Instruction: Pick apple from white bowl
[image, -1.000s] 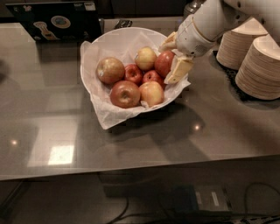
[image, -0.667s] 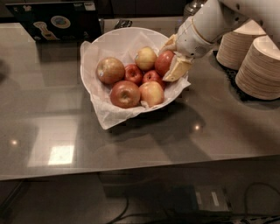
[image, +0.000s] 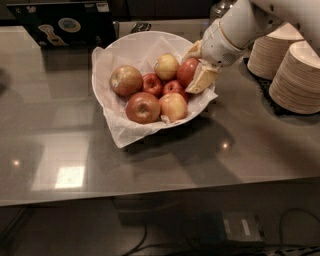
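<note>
The white bowl (image: 122, 45), lined with crinkled white paper, stands on the grey counter and holds several apples. The deep red apple (image: 186, 71) lies at the bowl's right side, next to a yellowish-green apple (image: 166, 66) and two smaller red apples (image: 152, 84). My gripper (image: 192, 70) reaches in from the upper right. Its cream fingers (image: 202, 80) sit on either side of the deep red apple and press against it. The apple still rests in the bowl, and its right half is hidden by the fingers.
Stacks of tan paper bowls (image: 297, 75) stand at the right, close to my arm. A dark box (image: 65, 22) stands behind the bowl at the back left. Open counter (image: 150, 160) lies in front of the bowl.
The gripper has barely shifted and stays around the deep red apple. The bowl and the other apples have not moved.
</note>
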